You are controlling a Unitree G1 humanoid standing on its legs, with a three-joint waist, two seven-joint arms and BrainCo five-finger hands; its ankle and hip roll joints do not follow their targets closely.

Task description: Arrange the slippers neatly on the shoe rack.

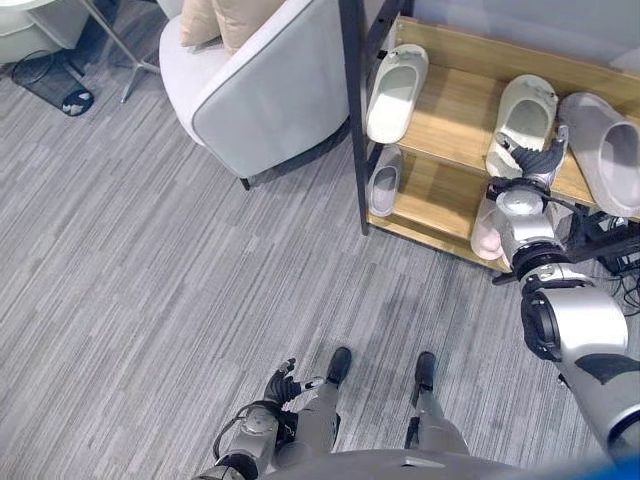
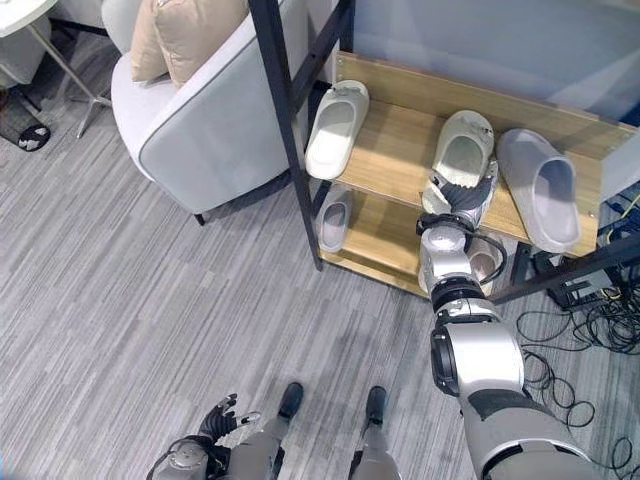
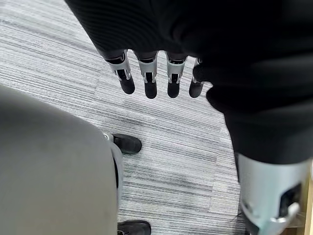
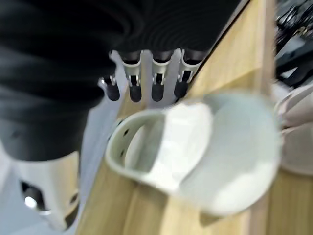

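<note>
Up at the wooden shoe rack with black metal posts [image 1: 470, 120], the right hand [image 1: 532, 160] hovers with fingers straight and relaxed over the heel of a cream rubber slipper [image 1: 524, 118] lying on the top shelf, holding nothing; contact cannot be told. Just right of it lies a grey slipper [image 1: 605, 148], and a white slipper [image 1: 397, 92] sits well apart at the shelf's left end. On the lower shelf rest a small grey slipper [image 1: 384, 182] and a pink slipper [image 1: 486, 234]. Low by the grey striped carpet [image 1: 150, 260], the left hand [image 1: 281, 383] hangs empty, fingers loosely extended. Beside the rack stands a light grey armchair [image 1: 260, 95].
</note>
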